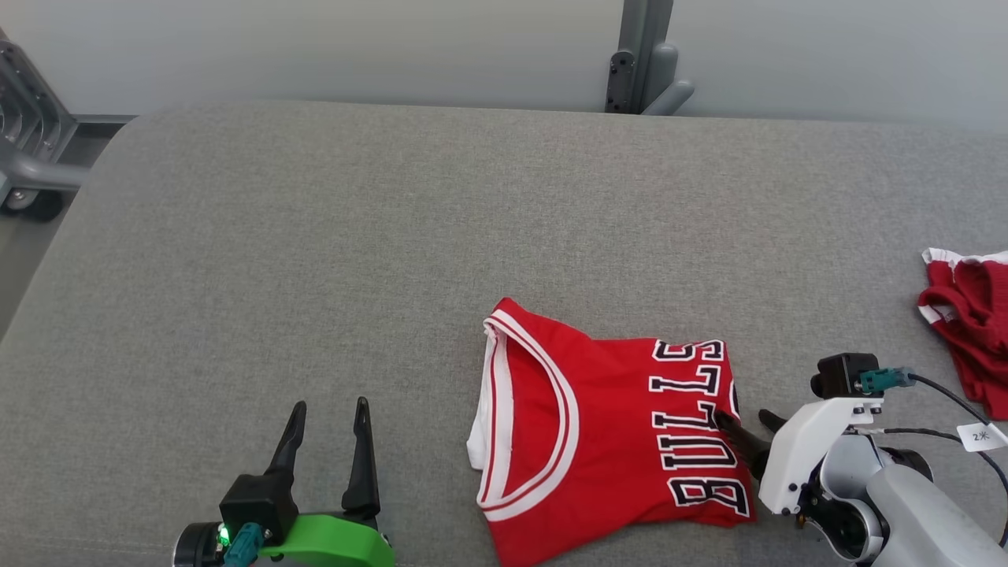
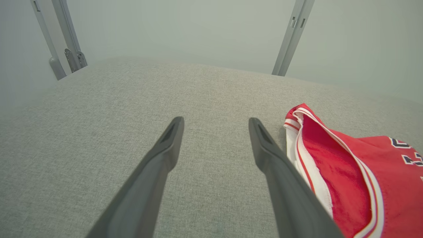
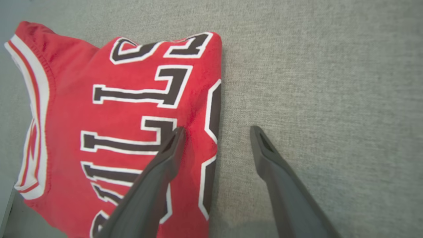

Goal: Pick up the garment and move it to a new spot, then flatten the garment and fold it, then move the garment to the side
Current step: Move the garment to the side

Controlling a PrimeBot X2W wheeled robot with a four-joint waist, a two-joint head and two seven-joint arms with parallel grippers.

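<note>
The garment (image 1: pixel 614 425) is a red jersey with white trim and black lettering, lying folded on the grey fabric table (image 1: pixel 394 236) near the front edge. My right gripper (image 1: pixel 744 419) is open at the jersey's right edge. In the right wrist view one finger (image 3: pixel 158 172) is over the lettering of the jersey (image 3: pixel 109 109) and the other over bare table; the gripper (image 3: pixel 218 130) holds nothing. My left gripper (image 1: pixel 331 409) stands open and empty at the lower left, well apart from the jersey. The left wrist view has the gripper (image 2: pixel 216 122) over bare table, with the jersey's collar (image 2: pixel 363 172) to its right.
A second red garment (image 1: pixel 972 331) lies crumpled at the table's right edge. A grey metal post (image 1: pixel 642 55) stands behind the table and a wheeled metal frame (image 1: pixel 31 157) at the far left. The table's left and back parts are bare fabric.
</note>
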